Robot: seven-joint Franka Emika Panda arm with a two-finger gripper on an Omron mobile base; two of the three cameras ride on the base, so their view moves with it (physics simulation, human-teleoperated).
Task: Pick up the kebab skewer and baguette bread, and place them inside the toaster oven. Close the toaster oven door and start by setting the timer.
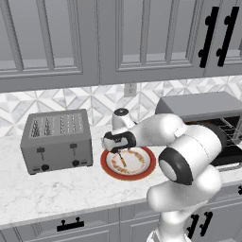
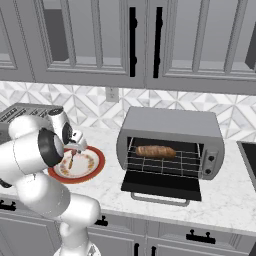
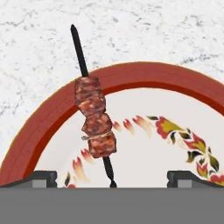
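Dark fingers (image 3: 43, 177) stand wide apart, holding nothing, either side of the kebab skewer (image 3: 94, 120) on the red-rimmed plate (image 3: 144, 78).

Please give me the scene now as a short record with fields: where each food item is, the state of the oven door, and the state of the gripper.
kebab skewer: thin dark stick with brown meat pieces, lying on the red-rimmed patterned plate
baguette bread: golden-brown oblong loaf, on the wire rack inside the oven
toaster oven: grey rounded box on the marble counter
toaster oven door: dark glass panel, folded down open
gripper: open, above the skewer, holding nothing
four-slot toaster: grey, beside the plate
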